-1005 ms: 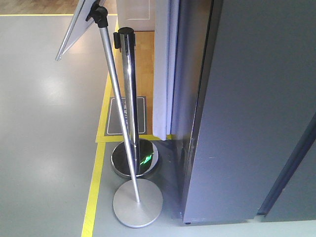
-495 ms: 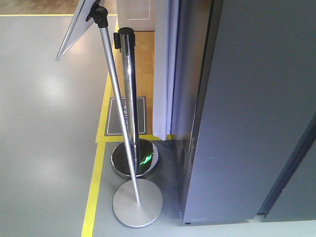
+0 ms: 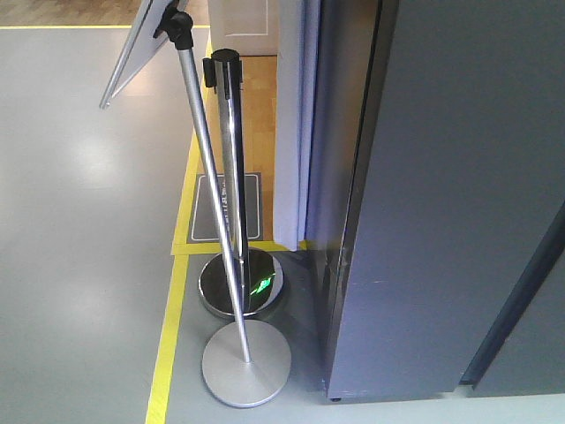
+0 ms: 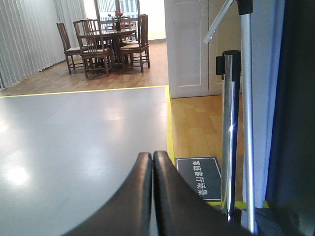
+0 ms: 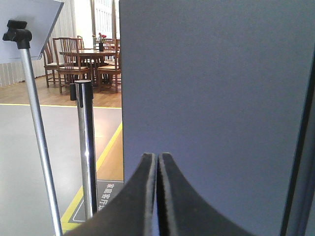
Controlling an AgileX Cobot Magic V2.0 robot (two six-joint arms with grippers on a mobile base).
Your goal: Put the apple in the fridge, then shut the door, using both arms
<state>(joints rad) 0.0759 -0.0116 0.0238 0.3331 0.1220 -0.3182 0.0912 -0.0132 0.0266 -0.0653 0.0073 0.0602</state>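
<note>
The fridge shows only as a tall dark grey outer panel (image 3: pixel 441 203), filling the right of the front view and most of the right wrist view (image 5: pixel 216 83). A dark slanted gap at the lower right splits two grey panels; I cannot tell which is the door. The apple is out of view. My left gripper (image 4: pixel 152 155) is shut with nothing in it and hangs over grey floor. My right gripper (image 5: pixel 157 156) is shut and empty, pointing at the grey panel.
A chrome barrier post (image 3: pixel 231 177) on a round base and a slanted sign stand (image 3: pixel 212 212) on a flat disc stand just left of the fridge. A white curtain (image 3: pixel 291 124), yellow floor tape (image 3: pixel 168 344), a dark floor mat (image 3: pixel 212 208) and a far dining table with chairs (image 4: pixel 106 42) also show.
The front view has not moved, so the grey panel's foot sits at the same place in the frame. Nothing else has moved.
</note>
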